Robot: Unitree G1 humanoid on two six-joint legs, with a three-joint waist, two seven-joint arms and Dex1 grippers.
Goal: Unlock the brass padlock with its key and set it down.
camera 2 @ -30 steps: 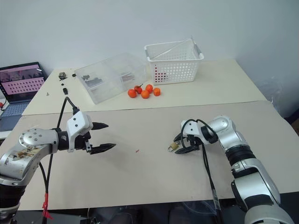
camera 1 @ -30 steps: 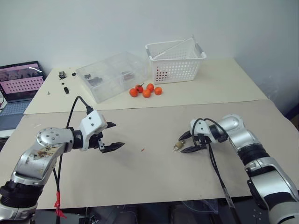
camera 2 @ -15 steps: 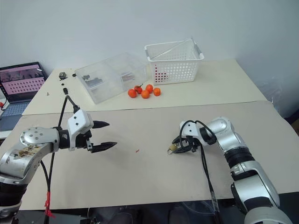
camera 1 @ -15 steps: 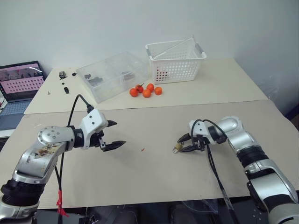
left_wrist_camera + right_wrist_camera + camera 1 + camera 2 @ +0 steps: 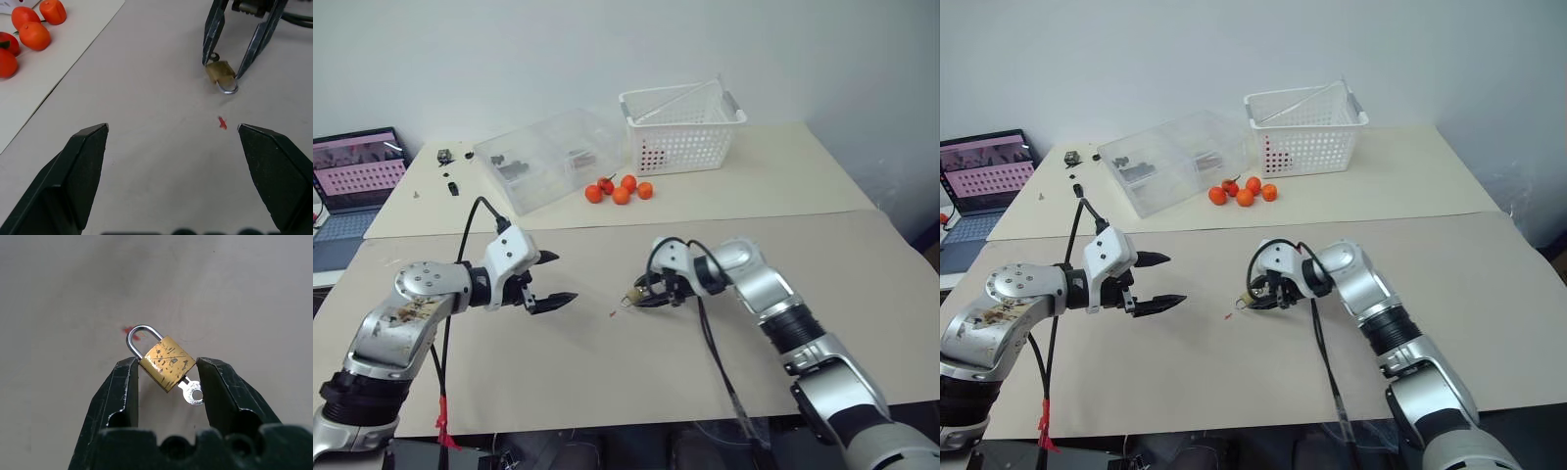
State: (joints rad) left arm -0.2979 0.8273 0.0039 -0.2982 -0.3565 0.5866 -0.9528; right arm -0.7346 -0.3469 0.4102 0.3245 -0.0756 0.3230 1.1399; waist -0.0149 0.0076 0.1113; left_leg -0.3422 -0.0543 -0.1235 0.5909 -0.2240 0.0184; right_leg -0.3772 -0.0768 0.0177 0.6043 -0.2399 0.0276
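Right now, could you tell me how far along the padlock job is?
Done: the right gripper is shut on the brass padlock, with the key already sitting in its bottom. In hand: the padlock is held near the open left gripper, which waits beside it. Left: the shackle looks closed, so turning the key, opening the lock and setting it on the table remain.

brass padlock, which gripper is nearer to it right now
Right. The right gripper has its jaws closed on the brass padlock, the key sticking out of its underside. The left gripper hangs apart to the padlock's left, jaws open and empty.
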